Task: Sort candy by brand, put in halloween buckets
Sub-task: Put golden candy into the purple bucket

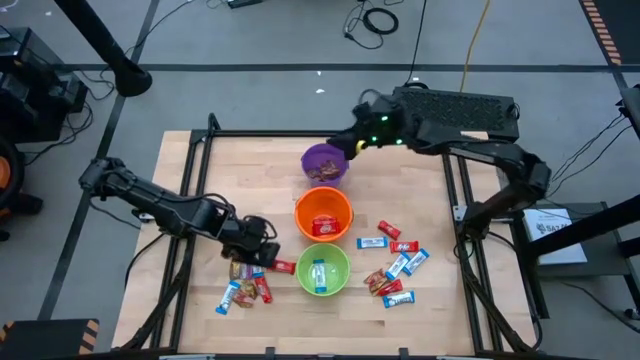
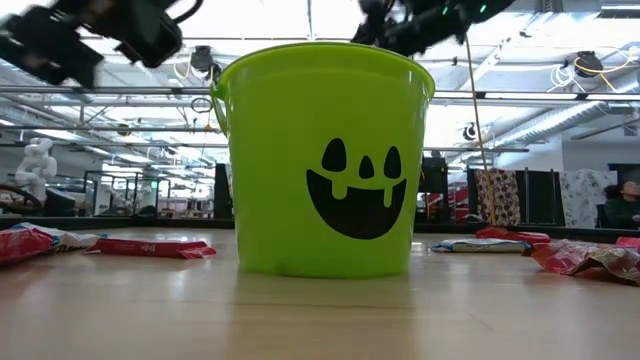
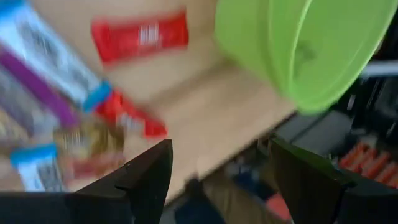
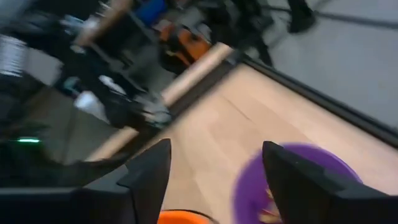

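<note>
Three buckets stand in a row down the table's middle: purple (image 1: 324, 163) farthest, orange (image 1: 323, 214), and green (image 1: 321, 268) nearest. Each holds some candy. A pile of loose candy (image 1: 245, 285) lies left of the green bucket, and another pile (image 1: 396, 265) lies to its right. My left gripper (image 1: 262, 243) hovers open above the left pile, with nothing between its fingers (image 3: 149, 180). In its wrist view a red bar (image 3: 140, 36) and the green bucket (image 3: 298, 50) lie ahead. My right gripper (image 1: 342, 150) hangs open and empty above the purple bucket (image 4: 292, 180).
A dark metal frame (image 1: 212, 135) borders the wooden table. Bare wood lies left of the purple and orange buckets. In the low view the green bucket (image 2: 325, 160) with its black face fills the middle, with wrappers (image 2: 150, 246) on the table at either side.
</note>
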Tool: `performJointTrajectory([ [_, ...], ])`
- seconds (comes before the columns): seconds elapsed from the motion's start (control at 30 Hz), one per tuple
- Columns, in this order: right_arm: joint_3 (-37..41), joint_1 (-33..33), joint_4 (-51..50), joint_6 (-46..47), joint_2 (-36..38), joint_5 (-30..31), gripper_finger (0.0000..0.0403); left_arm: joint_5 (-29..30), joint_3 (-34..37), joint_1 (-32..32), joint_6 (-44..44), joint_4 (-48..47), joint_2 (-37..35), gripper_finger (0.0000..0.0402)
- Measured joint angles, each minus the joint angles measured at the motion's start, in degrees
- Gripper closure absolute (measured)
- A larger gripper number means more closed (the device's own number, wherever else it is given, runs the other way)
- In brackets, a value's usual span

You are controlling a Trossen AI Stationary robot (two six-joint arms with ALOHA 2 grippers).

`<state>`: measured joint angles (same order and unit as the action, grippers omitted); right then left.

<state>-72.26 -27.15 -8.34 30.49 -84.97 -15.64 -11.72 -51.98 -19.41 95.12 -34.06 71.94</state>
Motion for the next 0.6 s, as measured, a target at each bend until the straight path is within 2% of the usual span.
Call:
performJointTrajectory([
  [0.1, -0.59, 0.92, -0.10, -0.05, 3.69, -0.99, 0.0159, -1.03, -0.01, -1.79, 1.78, -2.93, 0.00, 0.0132],
  [0.33, -0.58, 4.08, -1.89, 3.16, 9.81, -1.04, 0.0173, -1.80, -0.01, -6.22, 3.62, -18.02, 0.00, 0.0139],
  [0.43, -0.54, 6.18, -3.84, 4.31, 11.36, -1.05, 0.0179, -1.81, 0.05, -7.29, -1.17, -21.63, -0.26, 0.0162],
  [0.6, -0.54, 9.83, -6.25, 5.69, 12.22, -1.06, 0.0187, -1.25, 2.65, -7.81, -11.79, -22.28, -0.26, 0.0208],
])
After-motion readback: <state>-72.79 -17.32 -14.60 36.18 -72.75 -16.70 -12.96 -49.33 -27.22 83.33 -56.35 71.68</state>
